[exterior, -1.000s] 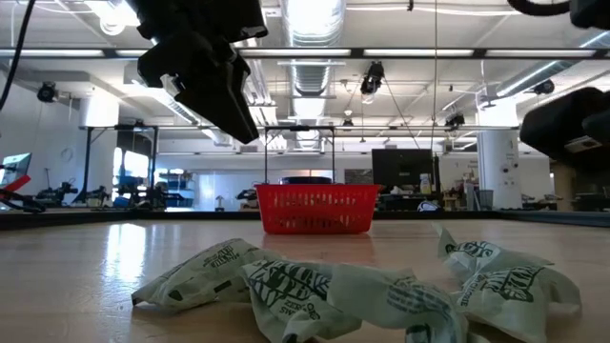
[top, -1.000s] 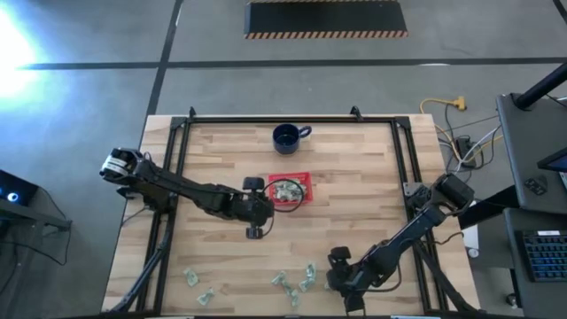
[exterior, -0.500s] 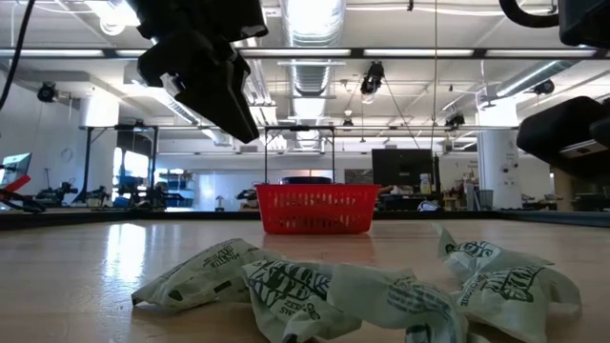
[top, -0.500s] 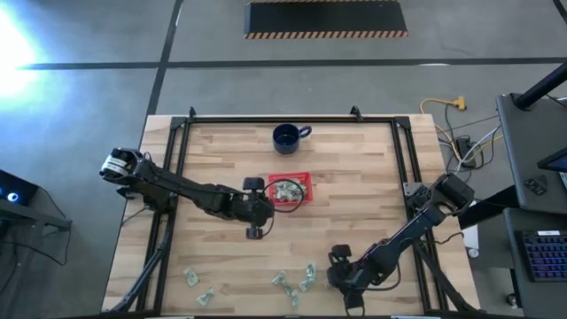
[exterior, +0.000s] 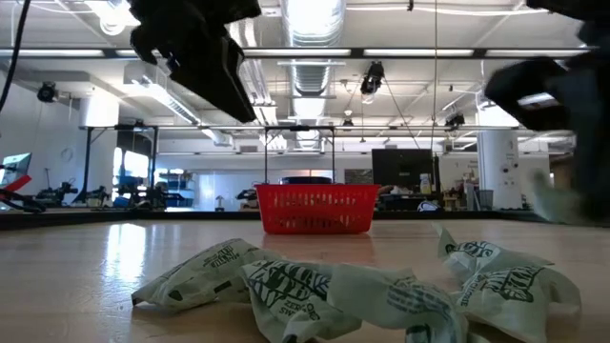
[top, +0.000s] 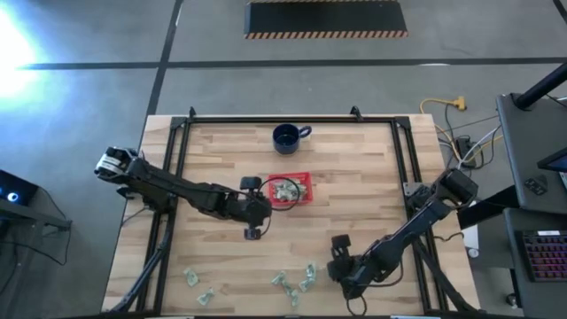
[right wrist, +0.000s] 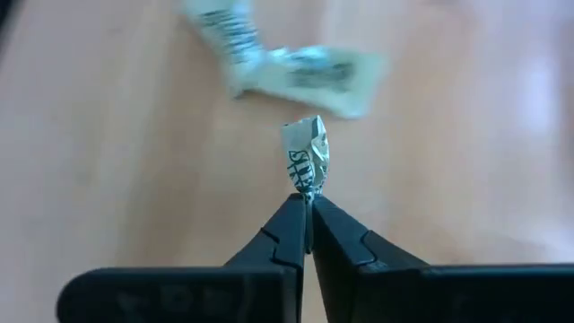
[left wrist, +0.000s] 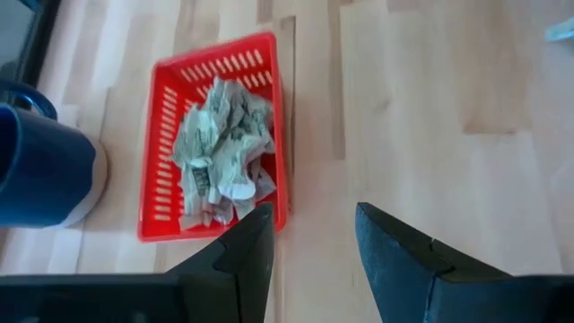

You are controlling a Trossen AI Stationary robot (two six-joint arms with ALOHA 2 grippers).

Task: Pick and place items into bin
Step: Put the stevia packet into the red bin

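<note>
Closest to the table's front edge, well away from the red bin (top: 290, 190), loose wrappers (top: 298, 281) lie scattered on the wood; from table height a crumpled heap of them (exterior: 315, 291) fills the foreground, with the bin (exterior: 317, 209) standing behind it.

Just beside that scatter, on the side away from the left arm, hangs the right gripper (top: 339, 267). Its wrist camera shows the two dark fingers (right wrist: 289, 235) pinched tight together on one small wrapper piece (right wrist: 307, 164), which sticks up from the tips, lifted clear of the table. Two more wrappers (right wrist: 285, 59) lie on the wood below it.

Farther in, the left gripper (top: 255, 211) hovers just beside the bin, on the side nearer the front edge. Its fingers (left wrist: 402, 255) stand apart with nothing between them. The bin (left wrist: 282, 144) holds a bunched pile of wrappers (left wrist: 222, 148).

Beyond the bin, towards the table's far edge, stands a dark blue mug (top: 286, 136), a little apart from it.
</note>
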